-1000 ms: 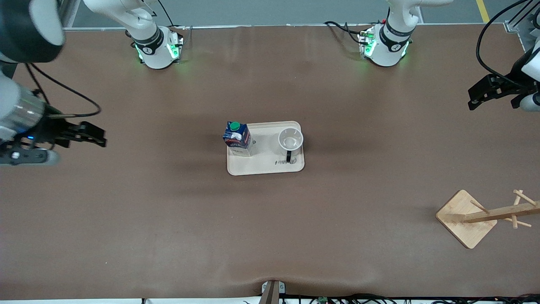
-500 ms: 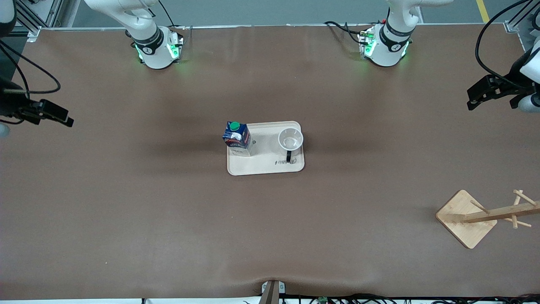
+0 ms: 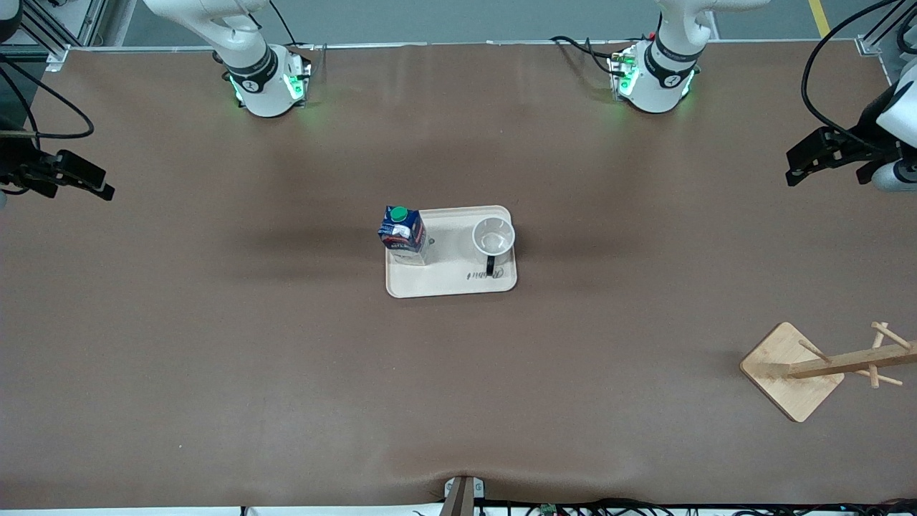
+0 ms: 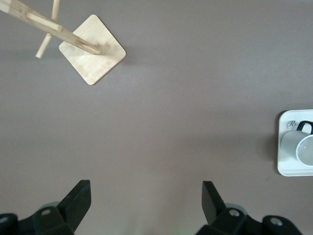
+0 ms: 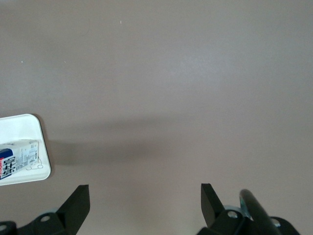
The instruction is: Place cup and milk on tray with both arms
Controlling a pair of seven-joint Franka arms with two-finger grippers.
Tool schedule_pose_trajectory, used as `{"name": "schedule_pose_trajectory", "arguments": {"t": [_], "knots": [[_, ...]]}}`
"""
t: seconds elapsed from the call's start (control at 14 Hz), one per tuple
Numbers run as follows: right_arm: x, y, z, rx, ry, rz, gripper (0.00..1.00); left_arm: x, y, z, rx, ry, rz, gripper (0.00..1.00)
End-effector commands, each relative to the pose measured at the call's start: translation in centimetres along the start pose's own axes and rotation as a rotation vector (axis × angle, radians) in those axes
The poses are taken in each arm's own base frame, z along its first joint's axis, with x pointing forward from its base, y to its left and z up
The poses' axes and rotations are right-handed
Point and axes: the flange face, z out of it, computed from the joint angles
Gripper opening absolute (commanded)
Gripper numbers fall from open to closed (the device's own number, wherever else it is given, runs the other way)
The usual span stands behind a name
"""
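The milk and the cup stand upright on the tray mid-counter — milk toward the right arm's end, cup toward the left arm's. Both arms are raised and drawn out to the counter's ends. The left gripper and the right gripper hang over bare counter, fingers wide, holding nothing.

Cup and milk upright on tray
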Motion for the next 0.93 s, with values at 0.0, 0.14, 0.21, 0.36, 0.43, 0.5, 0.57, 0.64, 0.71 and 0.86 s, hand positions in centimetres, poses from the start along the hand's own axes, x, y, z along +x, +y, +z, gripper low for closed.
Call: {"name": "schedule_pose_trajectory", "arguments": {"t": [0.0,0.14,0.21,0.36,0.43,0.5,0.57,0.64,0.71,0.86], "knots": [[-0.5,-0.1,-1.9,-0.028,0.025,-0.029,1.0,-0.7,0.1,-0.3,-0.019,-0.002,-0.016,1.0],[-0.1,-0.2,-3.1,-0.036,0.048,-0.047,1.0,-0.8,0.3,0.1,-0.016,-0.008,-0.044,1.0],[0.2,-0.3,-2.8,-0.028,0.048,-0.05,1.0,-0.8,0.6,0.2,-0.011,-0.009,-0.06,1.0],[0.8,-0.6,-2.4,-0.029,0.045,-0.052,1.0,-0.8,0.7,0.1,-0.009,-0.008,-0.063,1.0],[1.1,-0.4,-2.1,-0.031,0.038,-0.048,1.0,-0.9,0.7,-0.1,-0.009,-0.004,-0.063,1.0],[1.3,-0.6,-2.3,-0.032,0.041,-0.049,1.0,-1.1,0.7,-0.3,-0.01,0.0,-0.063,1.0],[1.5,-0.3,-3.2,-0.038,0.059,-0.044,1.0,-1.2,0.8,-0.3,-0.01,-0.001,-0.06,1.0],[1.5,-0.1,-3.7,-0.045,0.069,-0.042,1.0,-1.3,0.9,-0.5,-0.01,0.0,-0.057,1.0],[1.5,-0.1,-3.7,-0.045,0.067,-0.041,1.0,-1.4,0.8,-0.7,-0.01,0.005,-0.059,1.0],[1.5,0.0,-3.7,-0.046,0.064,-0.039,1.0,-1.5,0.9,-0.7,-0.01,0.002,-0.057,1.0]]}}
